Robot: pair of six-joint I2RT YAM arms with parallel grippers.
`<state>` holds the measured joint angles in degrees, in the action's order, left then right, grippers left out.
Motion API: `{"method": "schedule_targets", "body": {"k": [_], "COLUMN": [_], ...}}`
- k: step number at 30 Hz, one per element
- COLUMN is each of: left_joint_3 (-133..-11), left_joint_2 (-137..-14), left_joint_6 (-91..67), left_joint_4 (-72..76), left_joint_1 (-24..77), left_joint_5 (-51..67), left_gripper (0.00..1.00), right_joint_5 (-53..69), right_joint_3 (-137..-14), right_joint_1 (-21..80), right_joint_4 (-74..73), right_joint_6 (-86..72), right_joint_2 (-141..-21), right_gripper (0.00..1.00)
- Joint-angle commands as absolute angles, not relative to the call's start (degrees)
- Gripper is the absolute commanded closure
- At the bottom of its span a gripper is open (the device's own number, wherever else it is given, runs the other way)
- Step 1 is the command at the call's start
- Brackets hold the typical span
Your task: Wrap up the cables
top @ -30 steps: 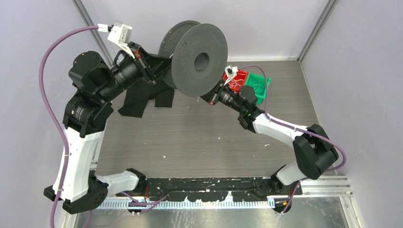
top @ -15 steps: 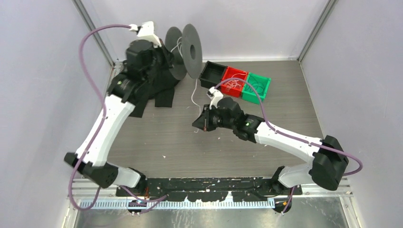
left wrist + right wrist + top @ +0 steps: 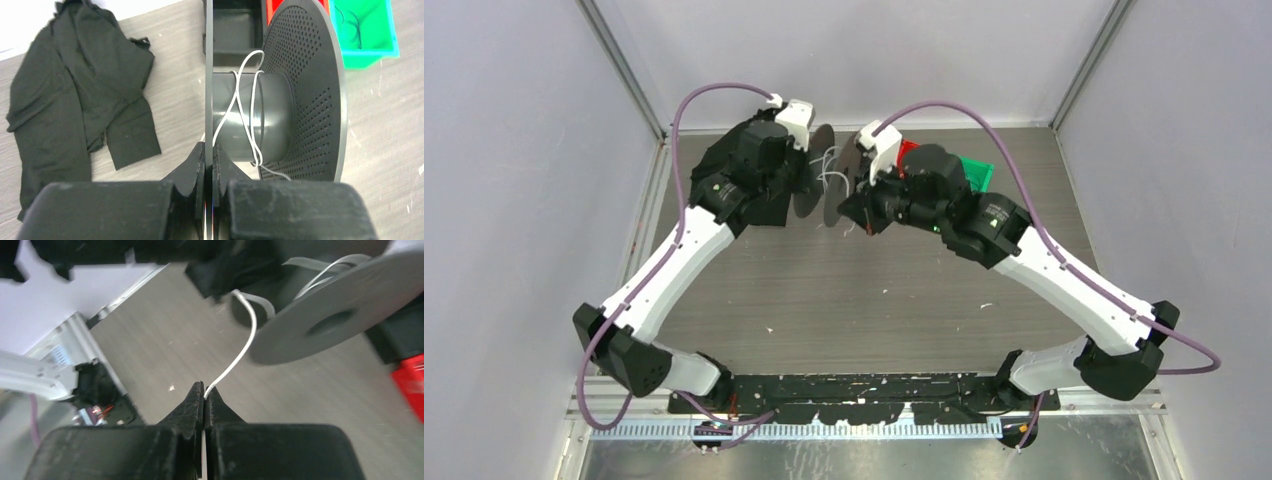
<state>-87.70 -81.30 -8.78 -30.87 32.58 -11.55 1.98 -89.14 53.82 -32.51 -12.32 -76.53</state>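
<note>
**Operator:** What changed in the last half second?

**Technician:** The right tool point(image 3: 204, 390) left mid-table and now sits just beside the spool point(image 3: 300, 100), near the table's far edge. The left arm has brought the spool in from that edge.

**Operator:** Tool states?

**Technician:** Left tool point(image 3: 209, 150): closed on the edge of one spool flange. Right tool: closed on the cable point(image 3: 251, 335).

**Operator:** Cable position?

**Technician:** It runs from the right tool's tips up to the spool hub and loops loosely round it.
</note>
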Motion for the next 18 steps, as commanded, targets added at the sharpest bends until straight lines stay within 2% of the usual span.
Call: {"method": "schedule_targets", "body": {"k": [1, 7, 18], "left_joint_3": [-85.18, -81.21, -77.44], "left_joint_2": [-73.65, -68.62, -61.13], "left_joint_6": [-3.70, 1.00, 7.57], "left_joint_4": [-28.43, -34.87, -45.17], "left_joint_1": [32.94, 33.00, 33.13], "left_joint_5": [-2.45, 5.47, 9.72], "left_gripper": [1.00, 1.00, 1.00], "right_joint_5": [-0.89, 2.79, 4.90], "right_joint_3": [-95.24, -99.36, -94.59], "right_joint_1": [47.77, 39.31, 27.71], "right_joint_4": [-36.12, -35.11, -32.71], "right_joint_6": [-3.09, -1.90, -4.86], "right_joint_2": [-79.96, -82.85, -84.04], "right_gripper": [0.99, 0.99, 0.99]}}
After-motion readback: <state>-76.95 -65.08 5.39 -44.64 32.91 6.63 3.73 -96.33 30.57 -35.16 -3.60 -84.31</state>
